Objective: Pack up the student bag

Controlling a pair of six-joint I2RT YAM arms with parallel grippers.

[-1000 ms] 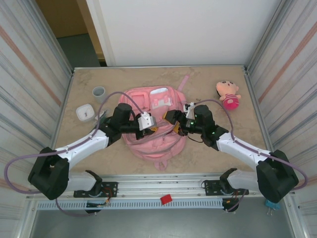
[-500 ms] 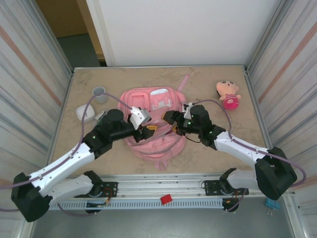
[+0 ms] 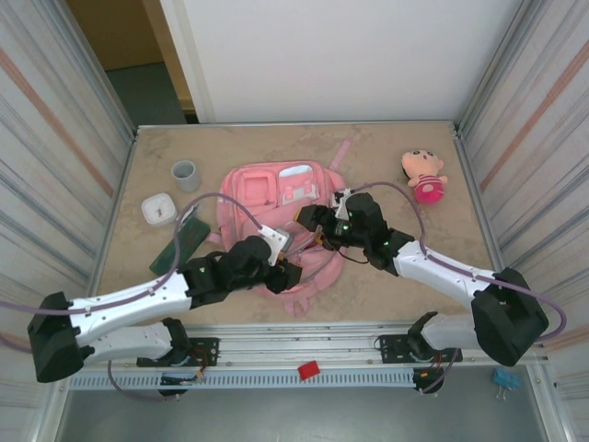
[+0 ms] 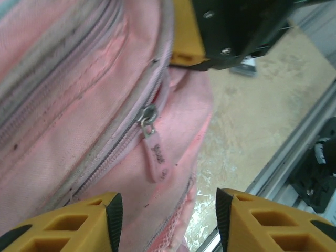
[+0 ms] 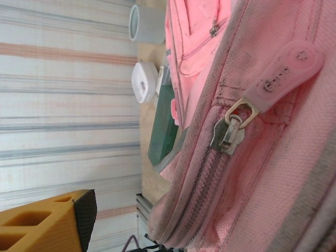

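We are already under way: our left gripper (image 4: 165,210) is hanging released over the bag (image 3: 258,184) and its zipper pull (image 4: 155,156). The right gripper (image 3: 309,221) is not clenching. The doll (image 3: 423,175) and cup (image 3: 185,173) are lying outside.

Left arm (image 3: 138,299) is stretched low from its base toward centre, with the wrist turned rightward. Left gripper (image 3: 283,275) is held with fingers (image 4: 63,226) parted wide. Right arm (image 3: 442,272) is extended leftward, elbow kept low. Right gripper (image 3: 306,219) is pointed left; its spread cannot be judged. The two grippers are placed near each other, not touching.
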